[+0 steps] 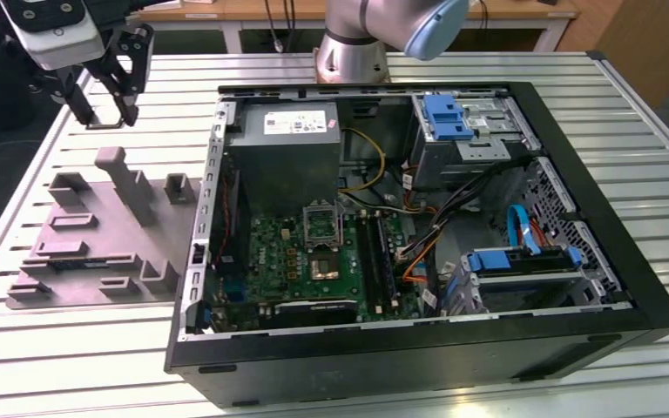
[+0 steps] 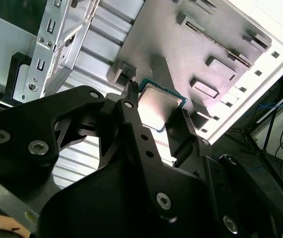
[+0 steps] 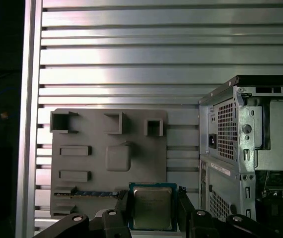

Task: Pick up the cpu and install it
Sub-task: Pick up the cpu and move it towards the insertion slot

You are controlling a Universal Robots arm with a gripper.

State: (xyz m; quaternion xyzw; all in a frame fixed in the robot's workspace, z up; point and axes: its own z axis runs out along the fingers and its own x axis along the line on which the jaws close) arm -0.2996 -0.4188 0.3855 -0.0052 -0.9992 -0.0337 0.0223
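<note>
One small chip, the cpu [image 3: 152,207], sits pinched in the gripper [image 3: 153,202]. Its two black fingers [image 3: 123,204] press on two opposite sides of the chip and are closed only as far as the chip is wide.

In the exterior view the gripper hangs up in the air. It is over the ribbed metal table [image 1: 67,357], near the grey plastic holder tray [image 1: 91,261] and well apart from the open computer case [image 1: 428,366].

I think the picking up is done and the carrying step is in hand. Putting the chip in calls for holding it flat and lined up square over the socket [image 1: 323,264] on the green motherboard [image 1: 293,252].

The chip is flat and square, with a smooth shiny metal top and a thin green rim. The tray is dull and bumpy, with blocks and slots.
</note>
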